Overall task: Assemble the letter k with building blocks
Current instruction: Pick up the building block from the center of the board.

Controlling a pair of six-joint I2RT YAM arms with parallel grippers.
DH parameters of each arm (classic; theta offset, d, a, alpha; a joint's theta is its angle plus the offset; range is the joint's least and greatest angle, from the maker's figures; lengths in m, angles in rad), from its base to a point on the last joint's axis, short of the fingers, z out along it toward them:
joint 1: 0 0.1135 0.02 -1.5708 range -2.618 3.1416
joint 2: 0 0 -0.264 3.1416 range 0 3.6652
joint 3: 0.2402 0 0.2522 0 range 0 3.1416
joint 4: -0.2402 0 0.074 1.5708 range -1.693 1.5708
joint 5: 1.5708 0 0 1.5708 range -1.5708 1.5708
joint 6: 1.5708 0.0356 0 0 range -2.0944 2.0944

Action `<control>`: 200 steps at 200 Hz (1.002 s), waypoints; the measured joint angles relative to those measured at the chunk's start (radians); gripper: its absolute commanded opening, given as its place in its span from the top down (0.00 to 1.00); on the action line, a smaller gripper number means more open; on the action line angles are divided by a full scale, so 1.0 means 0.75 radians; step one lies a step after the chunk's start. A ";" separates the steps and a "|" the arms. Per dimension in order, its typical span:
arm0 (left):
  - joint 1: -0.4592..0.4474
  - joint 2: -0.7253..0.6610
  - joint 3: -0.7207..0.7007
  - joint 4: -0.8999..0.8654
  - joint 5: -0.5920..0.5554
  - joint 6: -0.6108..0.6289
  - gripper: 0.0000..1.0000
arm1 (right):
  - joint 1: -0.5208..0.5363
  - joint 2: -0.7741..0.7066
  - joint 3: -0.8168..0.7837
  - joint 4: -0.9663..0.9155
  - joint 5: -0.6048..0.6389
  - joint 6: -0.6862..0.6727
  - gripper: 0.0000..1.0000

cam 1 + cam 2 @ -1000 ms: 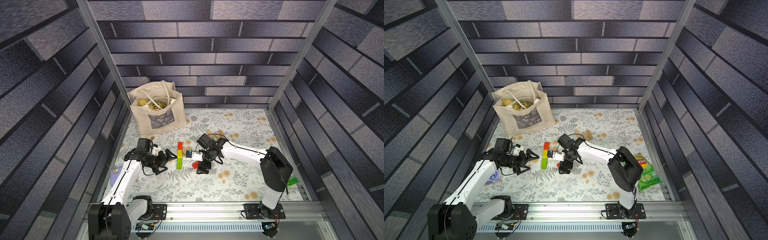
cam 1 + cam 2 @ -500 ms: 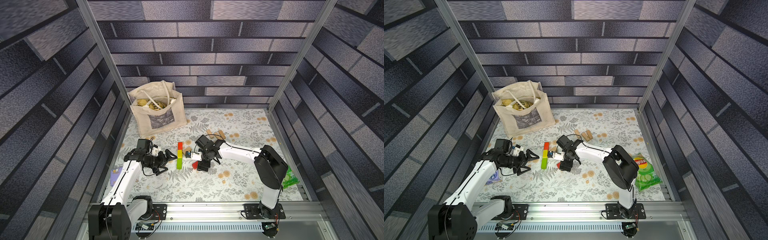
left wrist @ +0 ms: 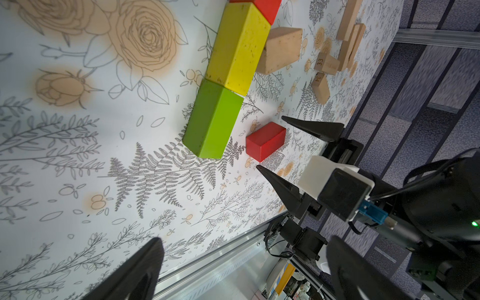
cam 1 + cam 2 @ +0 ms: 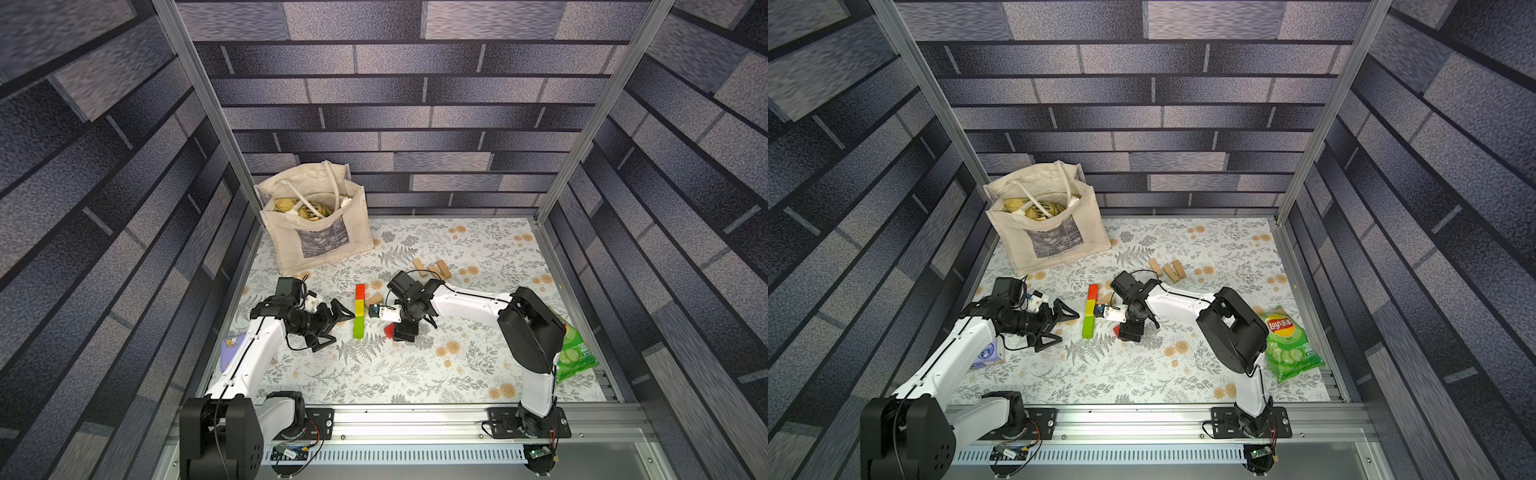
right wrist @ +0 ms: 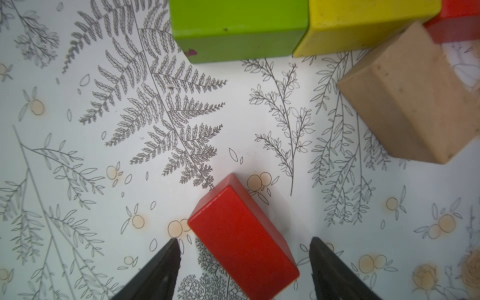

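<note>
My right tool (image 5: 244, 241) is down at the worktop (image 4: 415, 374), jaws apart on either side of the loose red block (image 5: 241, 233) with a gap on both sides. That block lies near the green block (image 4: 358, 328), which forms a straight row with the yellow block (image 4: 359, 306) and a second red block (image 4: 360, 291); a plain wood block (image 4: 374, 300) rests slanted against the row. My left tool (image 4: 343, 328) hangs spread wide on the row's other side, holding nothing.

canvas tote bag (image 4: 320, 245) stands well apart from green crisp packet (image 4: 1289, 353).
</note>
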State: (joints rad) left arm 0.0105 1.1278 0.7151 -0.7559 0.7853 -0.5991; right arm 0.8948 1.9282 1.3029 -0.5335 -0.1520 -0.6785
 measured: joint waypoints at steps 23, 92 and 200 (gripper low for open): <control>0.000 0.010 0.000 -0.001 -0.001 0.011 0.00 | 0.000 0.000 0.001 -0.001 -0.008 0.013 0.40; 0.000 0.009 0.009 -0.002 -0.006 0.020 0.00 | 0.000 0.005 0.005 -0.001 -0.018 0.032 0.65; 0.001 0.090 0.154 -0.060 -0.091 0.120 0.00 | 0.001 0.009 0.009 0.010 0.002 0.301 0.68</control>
State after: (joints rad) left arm 0.0113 1.1954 0.8307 -0.8005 0.7170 -0.5095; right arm 0.8955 1.9350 1.3098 -0.5259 -0.1509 -0.4526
